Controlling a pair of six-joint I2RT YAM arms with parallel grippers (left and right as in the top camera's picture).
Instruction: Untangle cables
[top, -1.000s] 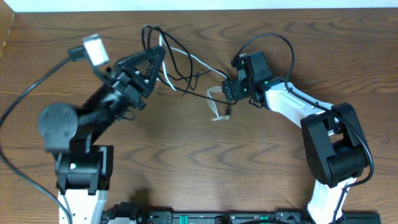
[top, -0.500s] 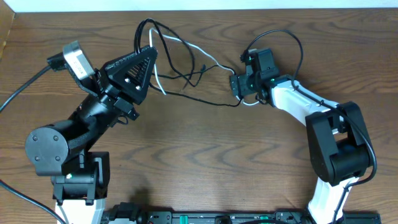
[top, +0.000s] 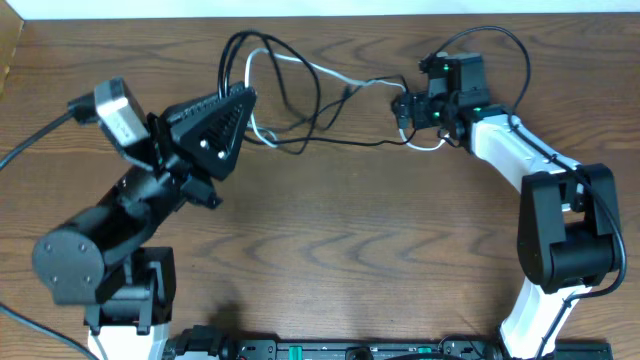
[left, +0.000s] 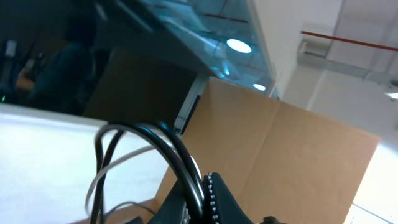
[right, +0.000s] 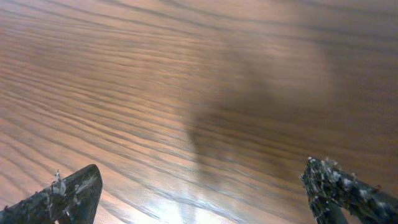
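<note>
The cables, one black (top: 300, 95) and one white (top: 335, 76), hang in loose crossing loops between my two arms. My left gripper (top: 242, 93) is shut on both near their left loops. In the left wrist view the black cable (left: 180, 155) and the white cable (left: 99, 180) arch up out of the pinched jaws of the left gripper (left: 202, 190). My right gripper (top: 404, 108) is open at the cables' right end, where a white loop (top: 425, 144) lies beside it. The right wrist view shows the right gripper (right: 202, 180) with fingertips (right: 78, 186) wide apart over bare wood.
The wooden table (top: 350, 230) stretches in front of both arms. A thick black wire (top: 40, 145) trails left from the left arm, and another (top: 490, 35) arcs over the right wrist. A cardboard wall (left: 298, 155) stands beyond the table's far edge.
My right gripper has moved right and toward the back, and its jaws have widened. The cables are drawn out further to the right. The left arm has swung slightly, still gripping.
</note>
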